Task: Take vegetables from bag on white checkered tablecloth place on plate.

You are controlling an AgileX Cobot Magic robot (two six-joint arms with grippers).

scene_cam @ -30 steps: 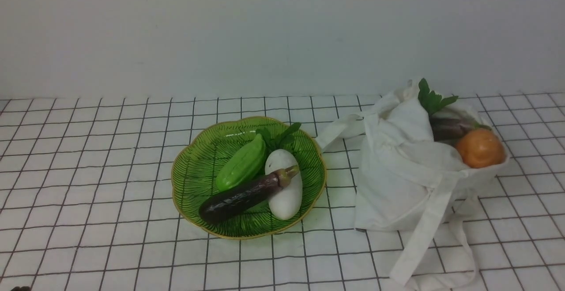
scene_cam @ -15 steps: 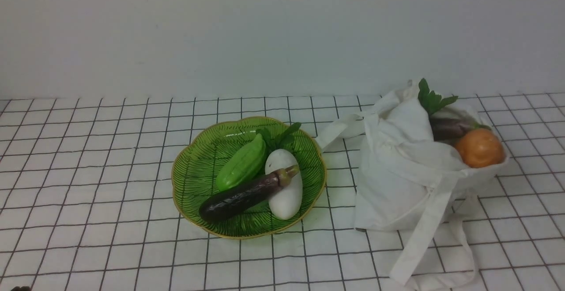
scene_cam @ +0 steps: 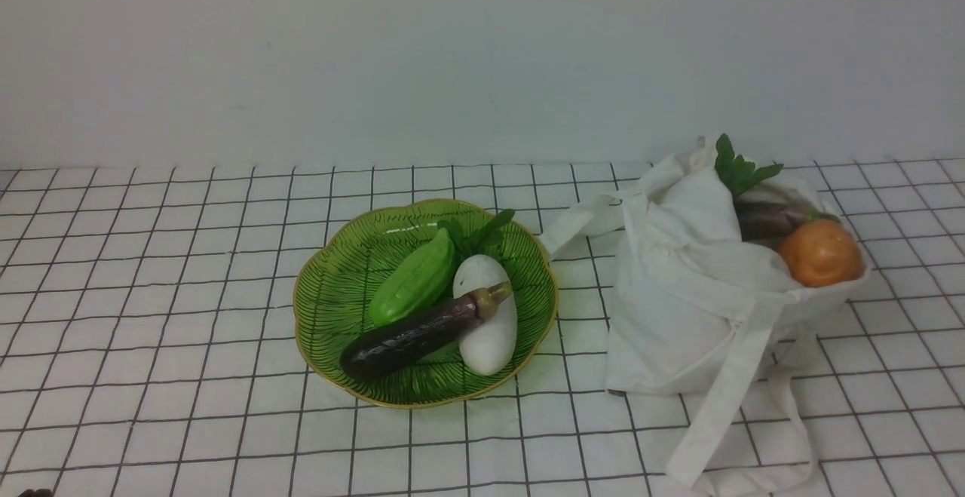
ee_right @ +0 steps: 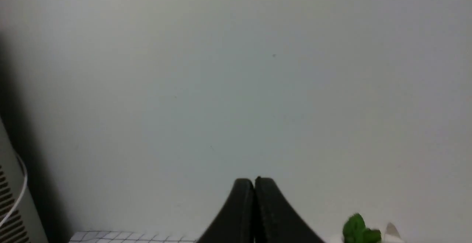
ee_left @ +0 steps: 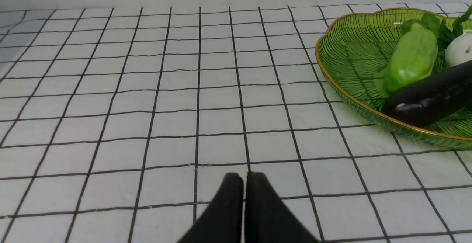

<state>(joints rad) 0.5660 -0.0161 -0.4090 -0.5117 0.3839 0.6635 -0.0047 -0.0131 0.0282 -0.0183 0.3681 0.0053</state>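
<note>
Right gripper fingers pressed together, nothing held, raised and aimed at the wall. Bag sits ahead of and below it; only a leaf tip and a scrap of bag fabric show at the edge of the right wrist view. Left gripper also closed and empty, low over the cloth, with the plate ahead and to its right. Neither gripper can be made out in the front view.

Bag is on the robot's right side, so the right arm is nearer for the next pick. It would need to drop and go forward to the bag mouth.

Bag mouth is open upward, fabric slumped and wrinkled, straps trailing toward the robot. In the mouth:
- bag eggplant, dark purple and glossy, long axis roughly across left-right, stem end toward the robot's right, other end tucked under a bag fold
- orange, round, touching the eggplant on the near side, most exposed (probably the easiest grab)
- leaf sticking up behind

Already on the plate: plate eggplant lying diagonally across gourd and white veg, plus some leafy green at the back. Task looks roughly half done
</note>
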